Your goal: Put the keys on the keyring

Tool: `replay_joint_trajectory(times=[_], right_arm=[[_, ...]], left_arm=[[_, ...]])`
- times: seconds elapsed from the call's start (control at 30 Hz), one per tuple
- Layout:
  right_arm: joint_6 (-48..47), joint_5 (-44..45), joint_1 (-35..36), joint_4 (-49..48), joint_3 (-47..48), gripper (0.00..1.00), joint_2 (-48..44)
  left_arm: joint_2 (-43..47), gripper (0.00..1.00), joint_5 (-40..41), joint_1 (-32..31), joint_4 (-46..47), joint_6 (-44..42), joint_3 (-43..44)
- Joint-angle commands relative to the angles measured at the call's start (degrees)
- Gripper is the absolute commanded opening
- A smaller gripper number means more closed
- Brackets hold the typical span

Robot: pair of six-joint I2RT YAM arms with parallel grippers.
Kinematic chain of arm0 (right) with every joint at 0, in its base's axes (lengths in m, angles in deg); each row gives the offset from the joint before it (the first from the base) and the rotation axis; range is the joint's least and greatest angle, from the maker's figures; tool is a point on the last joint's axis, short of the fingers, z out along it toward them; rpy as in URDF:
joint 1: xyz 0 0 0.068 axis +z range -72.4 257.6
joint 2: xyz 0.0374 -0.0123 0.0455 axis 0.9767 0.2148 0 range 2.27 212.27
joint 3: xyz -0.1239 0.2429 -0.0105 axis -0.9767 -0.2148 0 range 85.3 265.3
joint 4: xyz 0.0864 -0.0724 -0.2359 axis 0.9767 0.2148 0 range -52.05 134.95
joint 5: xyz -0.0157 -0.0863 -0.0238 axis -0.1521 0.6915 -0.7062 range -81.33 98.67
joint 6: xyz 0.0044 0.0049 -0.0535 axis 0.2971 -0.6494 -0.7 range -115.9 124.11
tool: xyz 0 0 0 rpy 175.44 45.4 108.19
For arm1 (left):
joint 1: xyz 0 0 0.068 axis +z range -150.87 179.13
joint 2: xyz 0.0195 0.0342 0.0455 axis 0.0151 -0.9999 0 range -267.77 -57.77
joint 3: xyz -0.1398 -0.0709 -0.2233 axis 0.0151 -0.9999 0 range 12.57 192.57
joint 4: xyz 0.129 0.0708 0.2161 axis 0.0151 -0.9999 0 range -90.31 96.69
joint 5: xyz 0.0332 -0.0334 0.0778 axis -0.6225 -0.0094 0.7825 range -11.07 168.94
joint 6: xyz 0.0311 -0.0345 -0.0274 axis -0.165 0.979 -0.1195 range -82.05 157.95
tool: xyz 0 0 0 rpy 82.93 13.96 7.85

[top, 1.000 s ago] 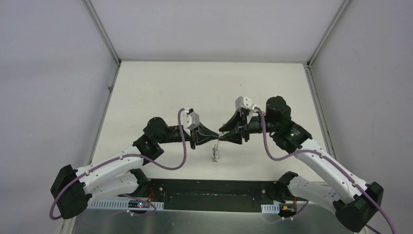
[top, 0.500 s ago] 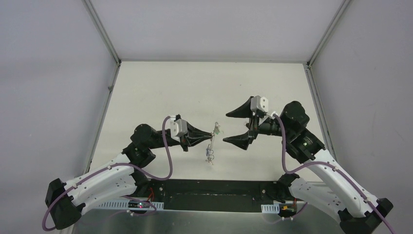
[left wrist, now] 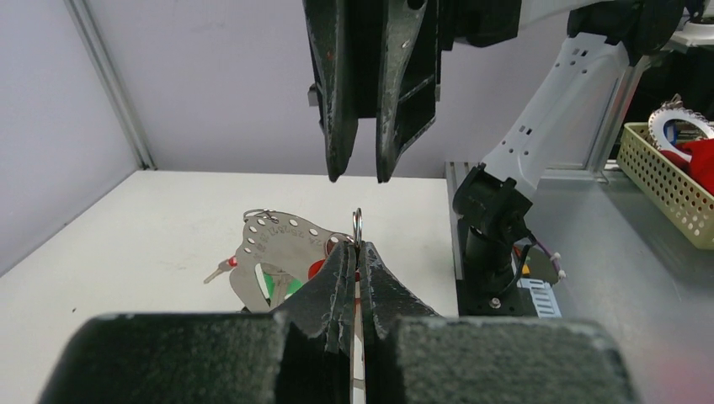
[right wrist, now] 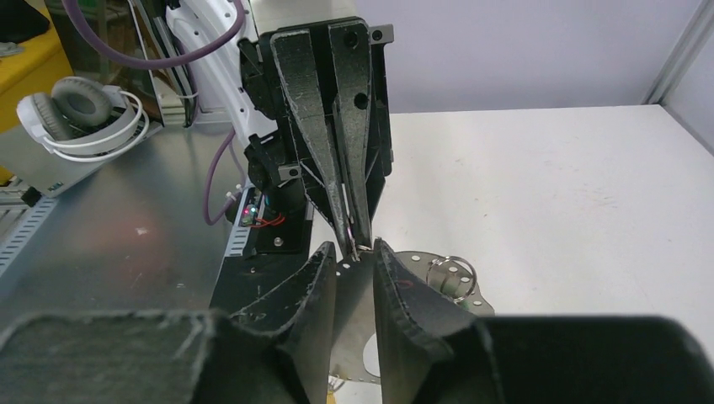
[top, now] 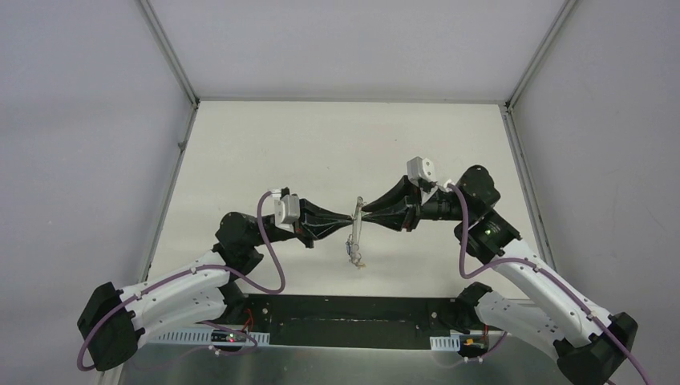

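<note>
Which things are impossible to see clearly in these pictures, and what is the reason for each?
Top view: the keys, by the lower end of the keyring, are too small to count.
Left wrist view: the left gripper hides most of the keyring with its own fingers.
Right wrist view: whether the right gripper touches anything is unclear; its fingers cover the contact.

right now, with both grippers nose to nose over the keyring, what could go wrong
The left gripper pinches only the thin edge of the keyring; a nudge could twist it loose, dropping the hanging keys. The right gripper, jaws narrowly apart, sits tip to tip with it and could collide.
</note>
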Motion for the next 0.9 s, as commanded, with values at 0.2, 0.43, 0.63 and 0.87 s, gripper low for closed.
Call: replay_joint_trajectory(times=[0.2, 0.43, 0.63, 0.87], right_arm=[[8.3, -2.5, 1.3, -14.5, -2.1, 0.26, 3.0], [8.8, -3.1, 3.1, -15.6, -1.3, 0.27, 6.2], [7.0, -2.5, 3.4, -13.0, -0.3, 0.00, 6.9], [-2.9, 0.3, 3.4, 4.9, 4.3, 0.00, 4.9]], left_arm=[[-0.6, 0.00, 1.0, -0.6, 10.2, 3.4, 0.9], [-1.1, 0.00, 1.0, -0.7, 10.4, 3.7, 1.0], [-0.7, 0.00, 1.1, -0.6, 9.3, 3.4, 1.0], [4.2, 0.30, 2.7, -0.6, -4.4, -0.7, 3.0]])
